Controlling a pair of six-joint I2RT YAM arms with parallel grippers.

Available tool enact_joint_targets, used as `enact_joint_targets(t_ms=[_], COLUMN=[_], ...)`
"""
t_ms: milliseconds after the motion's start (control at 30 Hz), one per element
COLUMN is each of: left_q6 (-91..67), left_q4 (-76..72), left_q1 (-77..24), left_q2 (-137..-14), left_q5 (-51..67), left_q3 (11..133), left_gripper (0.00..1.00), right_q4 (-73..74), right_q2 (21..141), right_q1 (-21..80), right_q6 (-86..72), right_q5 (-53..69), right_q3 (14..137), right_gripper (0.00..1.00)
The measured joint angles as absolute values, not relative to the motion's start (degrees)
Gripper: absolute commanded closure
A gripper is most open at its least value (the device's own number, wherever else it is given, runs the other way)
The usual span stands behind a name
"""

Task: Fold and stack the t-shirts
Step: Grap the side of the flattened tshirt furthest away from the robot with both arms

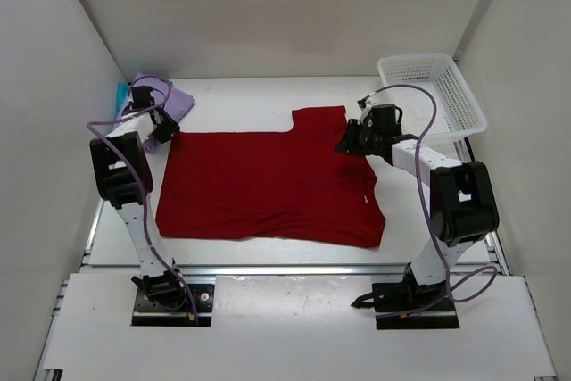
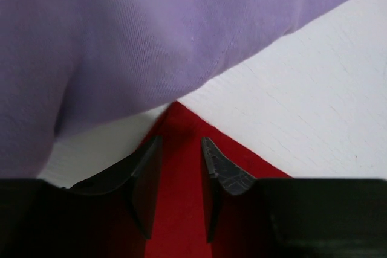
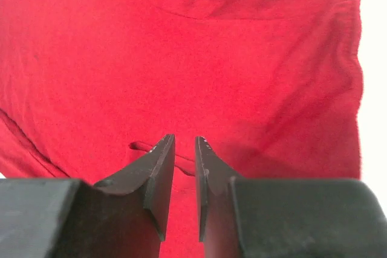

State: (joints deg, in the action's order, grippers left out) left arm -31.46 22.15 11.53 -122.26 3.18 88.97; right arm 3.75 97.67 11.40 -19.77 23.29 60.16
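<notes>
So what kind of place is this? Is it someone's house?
Probably a robot test booth in a lab, not a house. Plain white walls box in a white table, a left arm and right arm are bolted at its near edge, and a red t-shirt lies spread between them.

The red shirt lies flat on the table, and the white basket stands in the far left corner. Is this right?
No. The top view shows the white basket in the far right corner; the red shirt does lie flat.

Your left arm (image 1: 136, 220) and right arm (image 1: 426, 162) show white links, black joints, looping purple cables (image 1: 412, 86) and black base plates (image 1: 201, 305).
</notes>
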Motion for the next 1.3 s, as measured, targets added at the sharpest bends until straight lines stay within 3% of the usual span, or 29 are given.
enact_joint_targets(t_ms=[167, 500, 633, 700, 767, 833, 1000, 1300], left_q6=[-29.6, -26.8, -26.6, -27.0, -27.5, -27.9, -29.4, -34.5], left_q4=[24.3, 27.9, 26.6, 25.4, 24.5, 23.9, 21.5, 12.8], left_q1=[11.4, 10.3, 10.3, 10.3, 10.4, 10.3, 10.0, 8.3], left_q2=[-124.2, -128.9, -128.7, -128.0, -127.2, -126.6, -121.7, -109.0], left_q5=[1.7, 0.1, 0.0, 0.2, 0.6, 0.7, 0.9, 4.8], left_q3=[92.6, 99.0, 97.9, 96.5, 95.0, 93.9, 86.9, 75.3], left_gripper=[0.53, 0.59, 0.73, 0.87, 0.95, 1.00, 1.00, 1.00], right_q4=[3.2, 2.4, 2.0, 1.9, 2.0, 2.0, 2.4, 10.8], right_q2=[97.7, 97.7, 97.7, 97.8, 98.6, 100.6, 107.9, 129.1], right_q1=[12.2, 12.3, 12.2, 11.8, 10.7, 9.3, 6.2, 4.9], right_q6=[-19.7, -20.2, -20.7, -21.0, -21.2, -21.4, -21.5, -20.8], right_q5=[23.7, 24.4, 24.5, 24.5, 24.3, 22.8, 16.9, 10.7], right_q3=[60.1, 60.1, 60.1, 60.3, 61.7, 64.4, 74.3, 102.9], right_gripper=[0.81, 0.82, 0.80, 0.79, 0.76, 0.72, 0.64, 0.64])
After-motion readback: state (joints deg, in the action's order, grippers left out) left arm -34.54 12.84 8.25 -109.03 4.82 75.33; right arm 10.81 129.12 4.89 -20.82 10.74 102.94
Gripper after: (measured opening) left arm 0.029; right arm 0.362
